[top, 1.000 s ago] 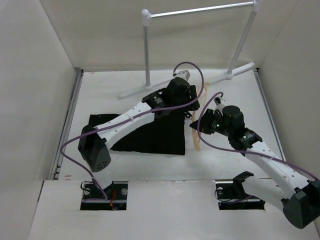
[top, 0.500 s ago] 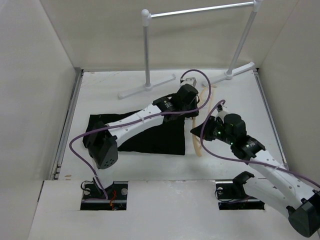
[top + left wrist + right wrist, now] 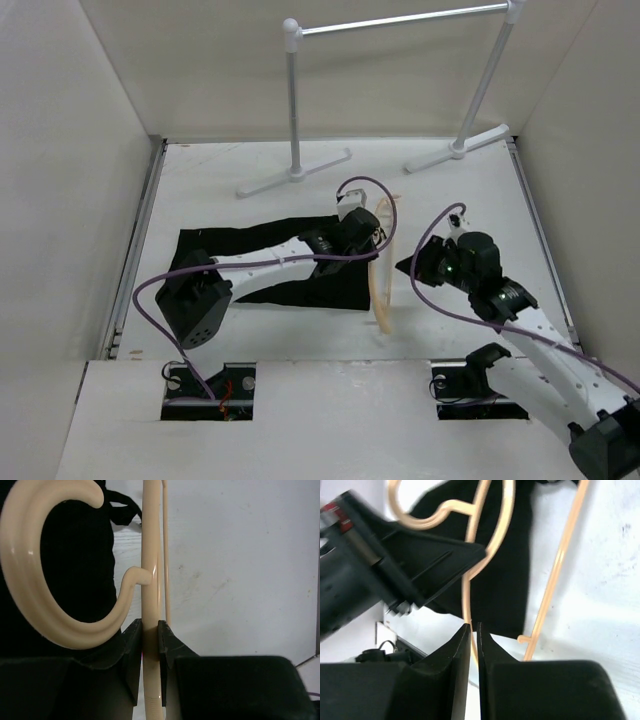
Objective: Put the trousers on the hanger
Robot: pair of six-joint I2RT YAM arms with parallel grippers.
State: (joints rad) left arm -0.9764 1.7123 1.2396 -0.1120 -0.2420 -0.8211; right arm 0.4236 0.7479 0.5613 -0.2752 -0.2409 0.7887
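Glossy smooth hanger (image 3: 150, 555), matt black cloth trousers (image 3: 335, 287)

The hanger (image 3: 553, 575) overlaps trousers (image 3: 505, 590) (black)

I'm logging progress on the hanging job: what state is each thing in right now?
thin light tan plastic hanger: held by the left gripper, nothing draped on it
black trousers: lying flat on the table, off the hanger
left gripper: shut on the hanger
right gripper: shut, empty
white-and-silver pole rack: standing upright
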